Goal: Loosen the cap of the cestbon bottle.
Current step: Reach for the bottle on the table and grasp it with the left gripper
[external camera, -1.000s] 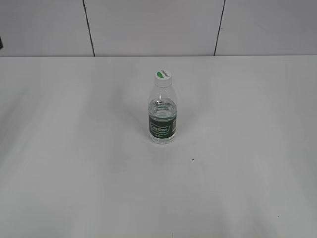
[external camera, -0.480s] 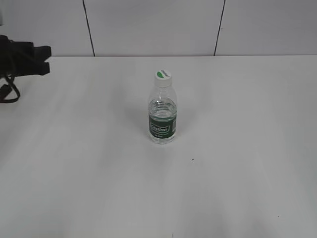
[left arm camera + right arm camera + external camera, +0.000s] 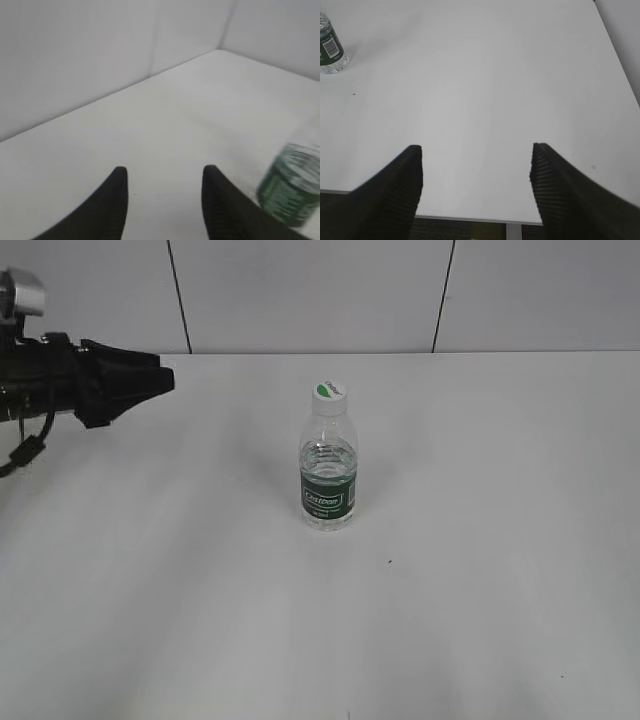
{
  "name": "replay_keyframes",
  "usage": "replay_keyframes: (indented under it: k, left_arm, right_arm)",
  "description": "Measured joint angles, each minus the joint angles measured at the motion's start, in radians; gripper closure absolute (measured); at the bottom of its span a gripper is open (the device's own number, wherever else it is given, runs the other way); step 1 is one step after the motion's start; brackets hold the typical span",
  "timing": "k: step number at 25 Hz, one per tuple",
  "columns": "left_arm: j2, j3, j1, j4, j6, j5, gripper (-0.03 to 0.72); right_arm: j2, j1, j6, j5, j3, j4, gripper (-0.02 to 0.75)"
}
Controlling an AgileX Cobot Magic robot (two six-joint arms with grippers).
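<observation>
The cestbon bottle [image 3: 328, 478] stands upright mid-table, clear with a dark green label, and its white cap [image 3: 329, 392] with a green leaf mark is on top. My left gripper [image 3: 163, 378] is open and empty at the far left, well apart from the bottle. In the left wrist view the gripper [image 3: 164, 172] is open and the bottle [image 3: 290, 184] shows blurred at the right edge. My right gripper [image 3: 476, 149] is open and empty over the table's front edge; the bottle [image 3: 330, 47] is far off at the top left. The right arm is out of the exterior view.
The white table [image 3: 480, 540] runs back to a grey panelled wall [image 3: 310, 290]. Its front edge [image 3: 470, 218] shows in the right wrist view, with dark floor below. A small dark speck [image 3: 389, 561] lies right of the bottle.
My left arm has come into the exterior view from the left and moved right towards the bottle. The bottle has not moved.
</observation>
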State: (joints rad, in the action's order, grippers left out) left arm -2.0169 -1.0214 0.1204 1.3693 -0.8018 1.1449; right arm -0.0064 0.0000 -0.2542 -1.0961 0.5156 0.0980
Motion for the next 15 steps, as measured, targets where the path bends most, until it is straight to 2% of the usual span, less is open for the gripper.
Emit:
replay_keyframes:
  k: [3,6,10,15]
  left_arm:
    - [-0.026,-0.029,0.000,0.131,-0.013,0.048,0.381]
    - [-0.047,-0.047,-0.008,0.205,-0.002,0.056,0.393]
    - [-0.059,-0.068,-0.010,0.225,0.007,0.058,0.434]
    - [-0.059,-0.070,-0.010,0.230,-0.010,0.061,0.442]
  right_arm:
    - [0.000,0.000,0.000,0.000,0.000,0.000,0.220]
    - [0.000,0.000,0.000,0.000,0.000,0.000,0.220]
    - [0.000,0.000,0.000,0.000,0.000,0.000,0.220]
    - [0.000,0.000,0.000,0.000,0.000,0.000,0.220]
